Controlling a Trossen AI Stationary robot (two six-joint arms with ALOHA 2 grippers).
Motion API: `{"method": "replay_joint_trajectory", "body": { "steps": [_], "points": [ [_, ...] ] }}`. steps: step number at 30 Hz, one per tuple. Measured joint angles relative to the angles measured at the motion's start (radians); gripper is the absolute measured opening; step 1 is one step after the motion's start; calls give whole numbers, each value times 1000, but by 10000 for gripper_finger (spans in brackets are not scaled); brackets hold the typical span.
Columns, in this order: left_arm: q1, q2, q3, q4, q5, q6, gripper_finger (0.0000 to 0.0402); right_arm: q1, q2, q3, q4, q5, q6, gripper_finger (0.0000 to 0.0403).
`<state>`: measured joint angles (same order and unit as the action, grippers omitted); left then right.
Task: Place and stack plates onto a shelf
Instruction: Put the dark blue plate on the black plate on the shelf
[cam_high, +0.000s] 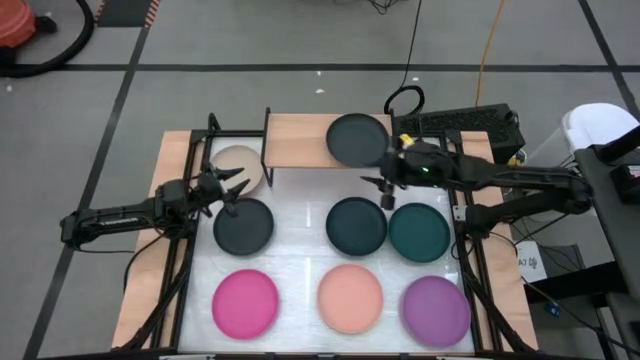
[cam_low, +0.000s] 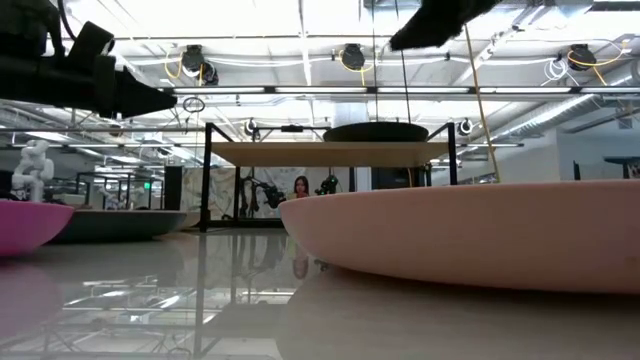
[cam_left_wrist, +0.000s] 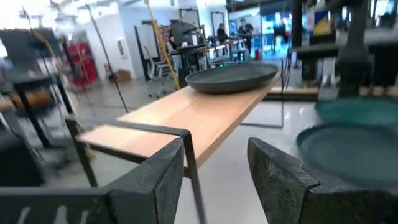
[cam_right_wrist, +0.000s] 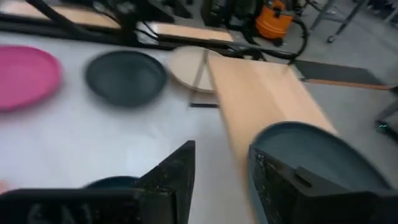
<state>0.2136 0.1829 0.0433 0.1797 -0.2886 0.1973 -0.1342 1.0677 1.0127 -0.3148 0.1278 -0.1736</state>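
Currently I see the right pincer (cam_high: 385, 178) released, hovering at the shelf (cam_high: 300, 140) front edge near frame centre, beside the charcoal plate (cam_high: 357, 138) on the board's right end. Left half of the board is bare. Left pincer (cam_high: 232, 190) released, centre-left, above another charcoal plate (cam_high: 244, 226) on the counter (cam_high: 300, 250). No legible writing.

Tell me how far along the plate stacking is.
Just started: one charcoal plate sits on the shelf. Both the right gripper and left gripper are open and empty. Seven plates remain on the table, including the beige plate beside the shelf.
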Motion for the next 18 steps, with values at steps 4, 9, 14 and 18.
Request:
{"method": "replay_joint_trajectory", "body": {
  "steps": [4, 9, 14, 18],
  "points": [
    [0, 0, 0, 2, 0, 82, 184, 91, -124, -94, 5, 0, 80, 125],
    [0, 0, 0, 3, 0, 83, 184, 206, -266, -277, 139, 2, 136, 124],
    [0, -1, 0, 74, 0, 50, 184, 269, -355, -461, 381, 4, 127, 124],
    [0, 0, 0, 112, 2, -60, 184, 285, -398, -552, 489, 5, 109, 123]
  ]
}}
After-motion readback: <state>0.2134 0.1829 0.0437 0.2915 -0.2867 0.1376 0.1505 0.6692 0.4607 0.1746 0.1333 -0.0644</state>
